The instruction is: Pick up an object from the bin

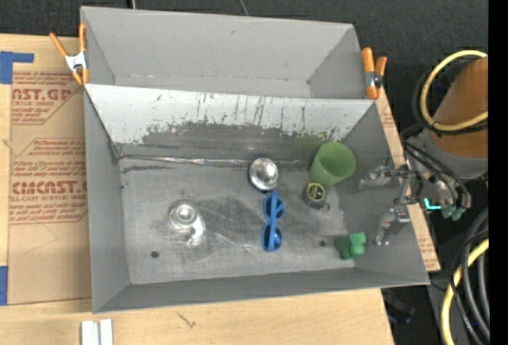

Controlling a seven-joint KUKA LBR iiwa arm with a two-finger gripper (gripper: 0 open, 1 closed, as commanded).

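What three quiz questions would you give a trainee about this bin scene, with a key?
1. True or false: in the camera view, the green cup lies to the right of the shiny round metal piece.
2. Which thing lies nearest the gripper? A) blue glasses B) small green block C) clear piece at far left
3. Is anything between the gripper's fingers?
Key: 1 true. 2 B. 3 No; the fingers are open with nothing between them, by the bin at its right wall.
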